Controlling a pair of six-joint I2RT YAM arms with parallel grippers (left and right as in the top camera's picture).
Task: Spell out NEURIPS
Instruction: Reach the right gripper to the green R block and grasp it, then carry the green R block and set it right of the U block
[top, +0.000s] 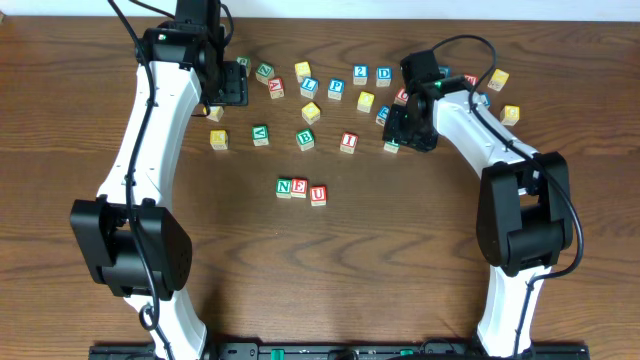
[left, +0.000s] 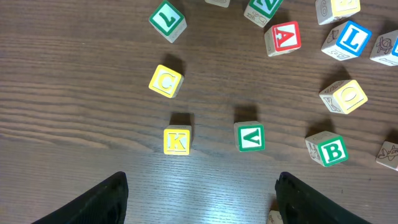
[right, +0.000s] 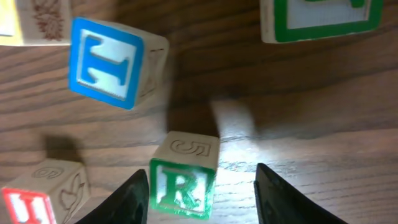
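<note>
The blocks N (top: 286, 186), E (top: 300, 187) and U (top: 318, 195) stand in a row at mid-table. My right gripper (top: 401, 134) (right: 202, 196) is open and low over the table. A green R block (right: 183, 183) stands between its fingers, against the left finger with a gap to the right one. The R block also shows in the overhead view (top: 391, 146). A red I block (top: 348, 141) and a blue P block (top: 336, 88) lie among the loose blocks. My left gripper (top: 230, 95) (left: 202, 199) is open and empty above the table.
Loose letter blocks are scattered across the back of the table. The left wrist view shows K (left: 177, 140), V (left: 250, 137), C (left: 165, 81), B (left: 328, 150) and A (left: 283, 37). A blue block (right: 115, 59) and a green block (right: 320, 18) lie just beyond R.
</note>
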